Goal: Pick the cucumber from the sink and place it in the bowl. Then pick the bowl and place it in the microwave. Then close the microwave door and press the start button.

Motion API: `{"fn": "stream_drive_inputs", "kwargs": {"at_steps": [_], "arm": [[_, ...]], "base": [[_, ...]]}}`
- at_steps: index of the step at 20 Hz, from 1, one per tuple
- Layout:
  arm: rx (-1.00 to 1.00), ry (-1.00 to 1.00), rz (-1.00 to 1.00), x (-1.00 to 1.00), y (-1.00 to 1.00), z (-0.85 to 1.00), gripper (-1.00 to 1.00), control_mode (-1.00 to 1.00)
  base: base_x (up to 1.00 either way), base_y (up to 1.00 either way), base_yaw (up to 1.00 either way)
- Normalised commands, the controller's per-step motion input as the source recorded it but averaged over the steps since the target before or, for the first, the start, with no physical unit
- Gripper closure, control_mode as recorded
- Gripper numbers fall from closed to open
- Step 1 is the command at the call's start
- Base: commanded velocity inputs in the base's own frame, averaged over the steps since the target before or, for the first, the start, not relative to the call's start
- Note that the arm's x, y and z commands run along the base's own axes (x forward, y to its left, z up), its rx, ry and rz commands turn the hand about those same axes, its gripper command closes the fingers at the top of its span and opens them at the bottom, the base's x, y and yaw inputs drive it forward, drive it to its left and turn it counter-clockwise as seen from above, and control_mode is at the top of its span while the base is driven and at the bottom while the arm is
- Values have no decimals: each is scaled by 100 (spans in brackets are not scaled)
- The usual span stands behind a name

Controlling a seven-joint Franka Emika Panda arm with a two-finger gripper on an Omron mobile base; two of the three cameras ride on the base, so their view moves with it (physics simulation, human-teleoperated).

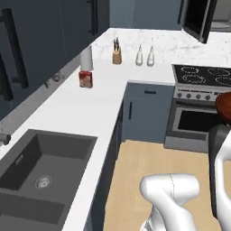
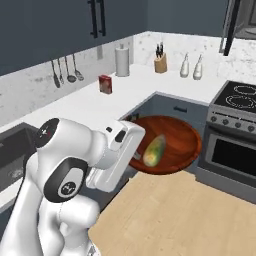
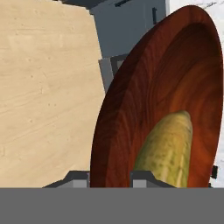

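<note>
pincer – clamped on bowl rim | cucumber – lies inside, so both travel together | bowl in air above floor, level enough to keep its load | microwave – door open, waiting

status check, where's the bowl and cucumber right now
Fingers shut on rim of round reddish-brown wooden bowl, held above floor. Yellow-green cucumber inside bowl. Black microwave door open ahead.

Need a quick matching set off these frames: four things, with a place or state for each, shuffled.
1. cucumber
2. bowl
3. sink
4. knife block

a. on the far counter
b. held in the air by the gripper
c. empty basin
d. lying inside the bowl

Pairs: 1-d, 2-b, 3-c, 4-a
</note>
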Motion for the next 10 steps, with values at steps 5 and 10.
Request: {"fn": "stream_drive_inputs", "kwargs": {"at_steps": [5, 10], "arm": [[0, 0, 0, 0, 0, 0, 100, 100], [0, 0, 0, 0, 0, 0, 100, 100]], "base": [[49, -82, -26], [63, -96, -10]]}}
